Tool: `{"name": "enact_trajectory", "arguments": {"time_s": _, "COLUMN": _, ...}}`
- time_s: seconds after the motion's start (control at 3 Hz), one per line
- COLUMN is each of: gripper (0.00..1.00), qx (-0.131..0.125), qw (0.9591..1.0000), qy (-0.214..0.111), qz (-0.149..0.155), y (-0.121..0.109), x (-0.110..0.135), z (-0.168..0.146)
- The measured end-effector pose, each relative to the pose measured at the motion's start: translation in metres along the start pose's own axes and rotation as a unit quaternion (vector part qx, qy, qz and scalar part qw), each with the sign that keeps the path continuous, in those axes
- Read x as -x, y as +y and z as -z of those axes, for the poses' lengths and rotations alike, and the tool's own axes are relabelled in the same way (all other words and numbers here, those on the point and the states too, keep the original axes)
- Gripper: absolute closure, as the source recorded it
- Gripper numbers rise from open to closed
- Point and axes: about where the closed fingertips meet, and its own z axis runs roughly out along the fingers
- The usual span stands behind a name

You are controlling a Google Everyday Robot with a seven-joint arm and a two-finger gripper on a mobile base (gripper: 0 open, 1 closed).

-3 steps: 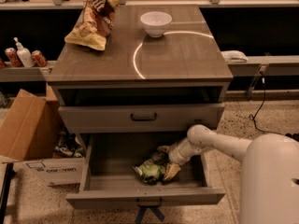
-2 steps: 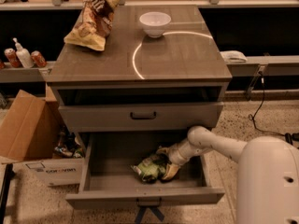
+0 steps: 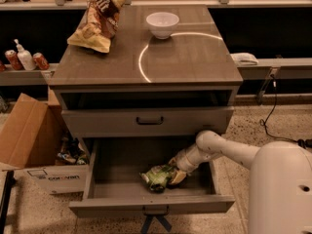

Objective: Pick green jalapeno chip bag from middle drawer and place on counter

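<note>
The green jalapeno chip bag (image 3: pixel 157 177) lies crumpled on the floor of the open middle drawer (image 3: pixel 151 204), near its front centre. My white arm reaches in from the right, and the gripper (image 3: pixel 174 172) is down inside the drawer, touching the bag's right side. The counter (image 3: pixel 190 57) above has a thin bright arc on it.
A brown-and-yellow chip bag (image 3: pixel 98 22) lies at the counter's back left and a white bowl (image 3: pixel 162 24) at the back centre. A shallower drawer with a black bar handle (image 3: pixel 149 122) sits above. A cardboard box (image 3: pixel 29 145) stands at the left. My white base (image 3: pixel 282 189) is at the right.
The gripper has stayed at the bag's right side; the bag and arm show almost no movement.
</note>
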Motion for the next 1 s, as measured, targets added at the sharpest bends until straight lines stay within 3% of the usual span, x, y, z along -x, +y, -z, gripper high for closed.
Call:
{"name": "enact_trajectory", "arguments": {"time_s": 0.33, "gripper": 1.0, "qx": 0.0, "qw": 1.0, "qy": 0.0, "qz": 0.0, "y": 0.0, "x": 0.0004, "z": 0.0005}}
{"name": "enact_trajectory", "arguments": {"time_s": 1.0, "gripper": 1.0, "qx": 0.0, "qw": 1.0, "qy": 0.0, "qz": 0.0, "y": -0.0001, "x": 0.0016, "z": 0.002}}
